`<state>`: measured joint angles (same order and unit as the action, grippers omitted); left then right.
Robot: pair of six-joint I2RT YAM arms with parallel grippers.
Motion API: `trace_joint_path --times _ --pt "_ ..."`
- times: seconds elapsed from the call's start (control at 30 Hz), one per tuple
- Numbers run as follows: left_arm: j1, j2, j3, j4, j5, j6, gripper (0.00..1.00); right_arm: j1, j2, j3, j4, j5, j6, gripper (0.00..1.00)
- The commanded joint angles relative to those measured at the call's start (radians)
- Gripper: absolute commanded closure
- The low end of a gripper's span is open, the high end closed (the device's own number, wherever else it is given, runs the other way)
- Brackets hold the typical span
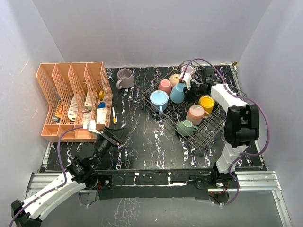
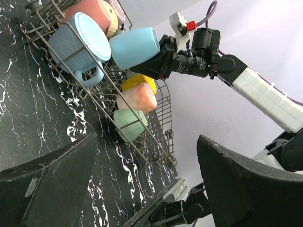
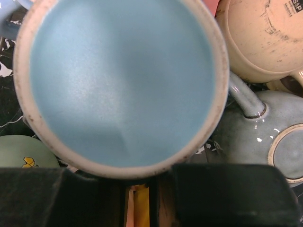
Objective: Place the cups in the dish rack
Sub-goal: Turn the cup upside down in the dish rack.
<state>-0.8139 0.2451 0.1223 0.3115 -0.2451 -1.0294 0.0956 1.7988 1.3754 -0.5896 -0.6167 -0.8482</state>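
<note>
Nearest the lens: left gripper (image 2: 147, 142), fingers (image 2: 52, 184) spread wide, nothing between them; hovers over the black table (image 1: 156, 146) just beside the orange organiser (image 1: 75, 99). At the right gripper (image 3: 139, 182): fingers nearly together, clamped on the blue cup (image 3: 120, 80), exact grip spot hidden. Holds it upside down, somewhat tilted, above the dish rack (image 1: 213, 128), toward the far end, close to the pink cup (image 1: 164, 86) and tan cup (image 1: 175, 79). Also in the rack: pale wide cup (image 1: 159, 99), yellow cup (image 1: 206, 103), peach cup (image 1: 195, 114), green cup (image 1: 185, 127). Outside the rack, on the table near the organiser: mauve cup (image 1: 125, 78).
</note>
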Motion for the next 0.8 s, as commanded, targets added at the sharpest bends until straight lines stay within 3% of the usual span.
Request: trace_joint_path --times 0.0,0.77 --pt "0.000 -0.011 0.039 0.000 -0.009 0.017 0.16 -0.005 -0.004 0.085 0.032 -0.012 -0.046 0.92" --pt "0.000 -0.013 0.043 -0.012 -0.010 0.015 0.16 -0.005 0.102 0.211 -0.054 0.052 -0.123 0.92"
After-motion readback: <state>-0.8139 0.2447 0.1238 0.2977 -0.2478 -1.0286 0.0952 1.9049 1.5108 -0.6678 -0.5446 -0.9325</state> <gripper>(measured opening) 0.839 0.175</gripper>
